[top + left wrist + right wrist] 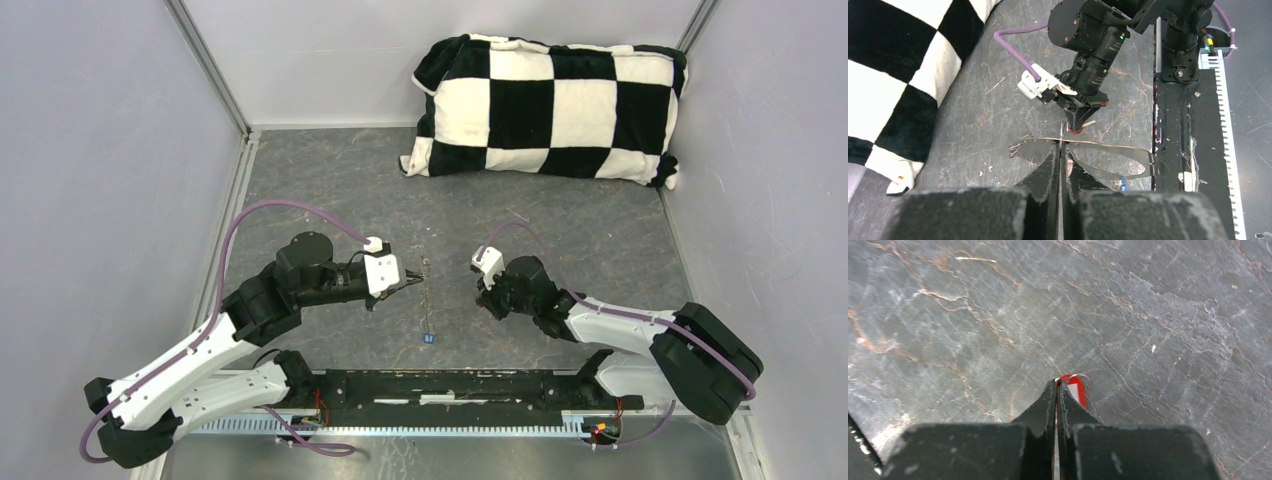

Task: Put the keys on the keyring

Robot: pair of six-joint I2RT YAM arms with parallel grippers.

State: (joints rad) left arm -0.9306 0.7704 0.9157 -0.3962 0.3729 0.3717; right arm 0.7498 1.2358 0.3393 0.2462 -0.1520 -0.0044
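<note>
The right gripper (1056, 386), jaws together, clamps the red key (1075, 390) against the table (1148, 315), the left gripper (1060, 150), likewise closed, pinches the keyring (1018, 146), and the blue key (428, 338) lies between both arms.

Matt veined stone-look table (1148, 315), plush pillow (550, 105)

You see your right gripper (1056, 386) with its two black fingers (1040, 412) pressed tight together. The red key (1076, 391) lies on the grey table (973, 315), touching the tips. A little silver ring (1084, 378) sits at its far end. You cannot tell if the key is pinched.
</note>
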